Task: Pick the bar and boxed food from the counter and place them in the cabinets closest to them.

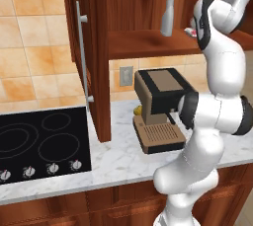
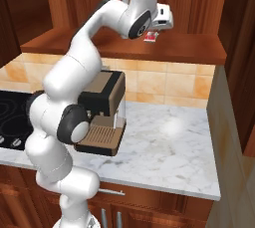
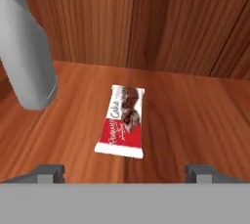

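Base views flanking cabinets; hand view close.

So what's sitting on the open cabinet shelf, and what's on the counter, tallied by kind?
Bar, on the shelf: 1
Grey bottle, on the shelf: 1
Coffee machine, on the counter: 1
Small yellow item, on the counter: 1
Total: 4
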### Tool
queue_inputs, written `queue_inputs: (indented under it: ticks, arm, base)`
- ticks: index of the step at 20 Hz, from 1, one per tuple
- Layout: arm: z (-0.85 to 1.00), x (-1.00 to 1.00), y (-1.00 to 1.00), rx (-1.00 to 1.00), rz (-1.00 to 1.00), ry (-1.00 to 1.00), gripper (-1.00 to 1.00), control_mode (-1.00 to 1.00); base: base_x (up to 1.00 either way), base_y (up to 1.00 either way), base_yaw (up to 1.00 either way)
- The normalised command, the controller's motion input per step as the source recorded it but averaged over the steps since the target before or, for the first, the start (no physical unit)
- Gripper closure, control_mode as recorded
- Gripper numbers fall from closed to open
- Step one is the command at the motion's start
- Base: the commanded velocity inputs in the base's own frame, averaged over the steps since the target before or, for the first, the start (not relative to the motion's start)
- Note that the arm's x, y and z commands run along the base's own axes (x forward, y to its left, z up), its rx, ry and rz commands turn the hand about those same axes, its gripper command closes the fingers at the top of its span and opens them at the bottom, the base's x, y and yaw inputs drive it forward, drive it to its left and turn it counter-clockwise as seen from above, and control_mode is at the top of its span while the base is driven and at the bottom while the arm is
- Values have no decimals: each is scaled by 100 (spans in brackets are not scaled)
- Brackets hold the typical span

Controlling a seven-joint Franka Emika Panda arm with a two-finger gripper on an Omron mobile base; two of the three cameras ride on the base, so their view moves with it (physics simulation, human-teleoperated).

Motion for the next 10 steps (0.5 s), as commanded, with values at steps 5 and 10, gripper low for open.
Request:
queue_inputs:
  ticks: [5,10]
  arm:
    - [9,-100,21,-2,0,-3,-100,-100]
    - [8,-100,39,-7,0,1,-100,-100]
  base:
    - [0,0,0]
    - [0,0,0]
